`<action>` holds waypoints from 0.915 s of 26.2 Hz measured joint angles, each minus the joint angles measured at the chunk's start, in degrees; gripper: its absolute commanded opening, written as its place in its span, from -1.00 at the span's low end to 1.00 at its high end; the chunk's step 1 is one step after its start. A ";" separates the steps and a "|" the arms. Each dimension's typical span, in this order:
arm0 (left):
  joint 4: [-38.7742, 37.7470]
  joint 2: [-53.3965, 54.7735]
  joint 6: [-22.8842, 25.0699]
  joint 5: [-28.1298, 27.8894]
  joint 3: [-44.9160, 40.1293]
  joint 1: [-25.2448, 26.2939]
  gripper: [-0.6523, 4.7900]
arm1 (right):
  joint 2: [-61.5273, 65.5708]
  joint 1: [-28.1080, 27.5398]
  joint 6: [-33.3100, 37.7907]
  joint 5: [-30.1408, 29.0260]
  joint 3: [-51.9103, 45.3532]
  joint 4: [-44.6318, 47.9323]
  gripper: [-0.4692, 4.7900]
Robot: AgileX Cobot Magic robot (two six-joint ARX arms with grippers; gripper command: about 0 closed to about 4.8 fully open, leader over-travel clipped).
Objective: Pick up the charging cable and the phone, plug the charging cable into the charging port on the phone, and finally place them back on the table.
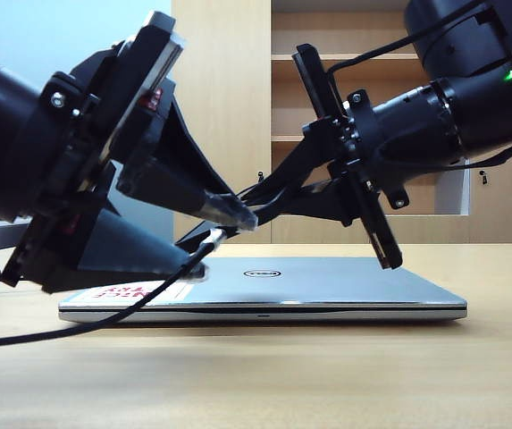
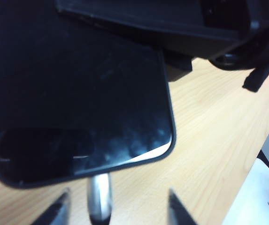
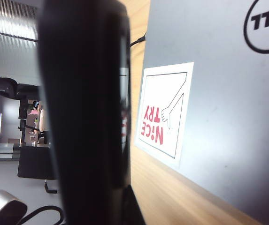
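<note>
While the right tool (image 1: 238, 201) grips the phone (image 2: 78, 89), the left tool (image 2: 115, 208) gapes around the plug (image 2: 100, 197).

Low table-level exterior view; close wrist views.

The phone (image 2: 78, 93), a thin black slab with a glossy, smudged dark screen and rounded corners, is held in the air above the table (image 1: 327, 375), tilted, its lower short edge pointing down toward the left side. The charging cable (image 1: 77, 326), a thin black cord, runs from the table's left edge up to its silvery plug (image 2: 99, 197), which meets that short edge at the charging port (image 2: 94, 172). The light-brown wood-grain table lies below both.
</note>
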 measured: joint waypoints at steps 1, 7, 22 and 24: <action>-0.09 -0.02 0.02 -0.02 0.00 0.00 0.40 | 0.00 -0.04 0.00 0.02 0.00 0.02 -0.84; -0.57 -2.16 3.39 0.00 2.03 0.00 0.26 | -1.40 -1.42 -0.57 0.94 0.00 -1.49 -0.84; -15.67 -7.10 16.81 -0.07 12.57 7.58 -0.78 | -16.70 -21.73 -14.19 -0.57 0.00 -28.79 -0.84; -17.18 -7.54 18.45 -0.09 13.25 9.75 -0.78 | -17.55 -24.90 -15.74 -2.21 0.28 -32.65 -0.84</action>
